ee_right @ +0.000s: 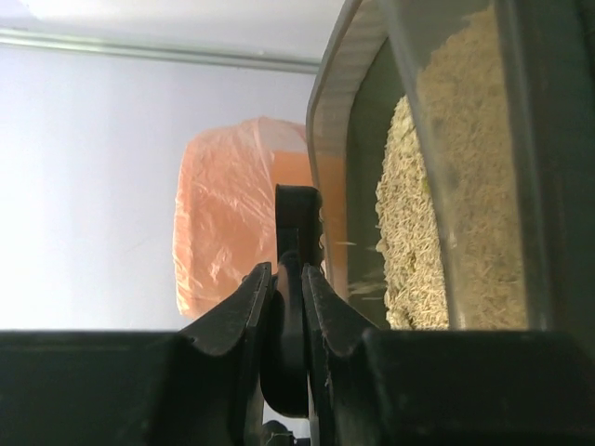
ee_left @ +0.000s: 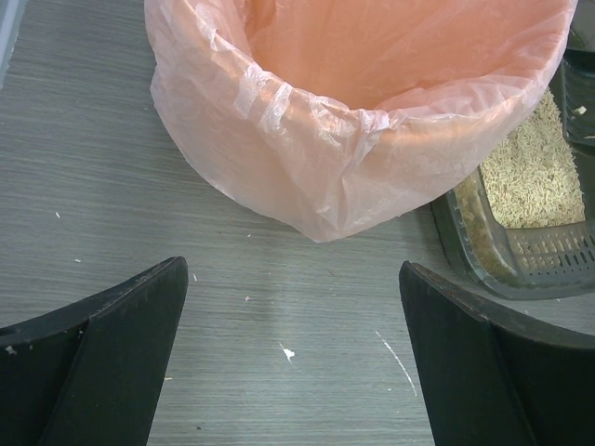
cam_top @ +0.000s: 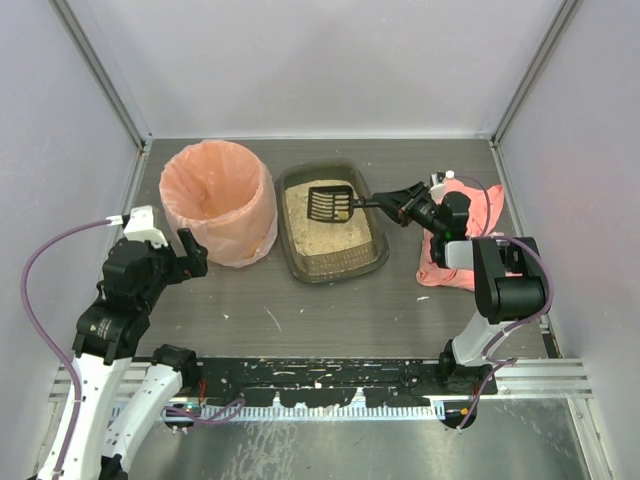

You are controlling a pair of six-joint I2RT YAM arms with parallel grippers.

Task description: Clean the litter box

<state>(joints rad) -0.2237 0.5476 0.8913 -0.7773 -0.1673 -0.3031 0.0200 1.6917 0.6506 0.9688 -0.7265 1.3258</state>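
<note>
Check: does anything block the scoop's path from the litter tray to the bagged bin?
Nothing visible does. The black slotted plastic scoop in the right end effector hangs over the olive-brown rectangular litter tray; the round peach-bagged bin stands beside it.

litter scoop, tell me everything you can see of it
The litter scoop is black, plastic by its look, with a squarish slotted head and a slim straight handle. From above it is seen flat, with its head over the far half of the litter box, above the beige litter. Its handle points right, across the rim. The right claw is shut on the handle, which the right wrist view shows edge-on between its fingers. Whether the head touches the litter cannot be told.
</note>
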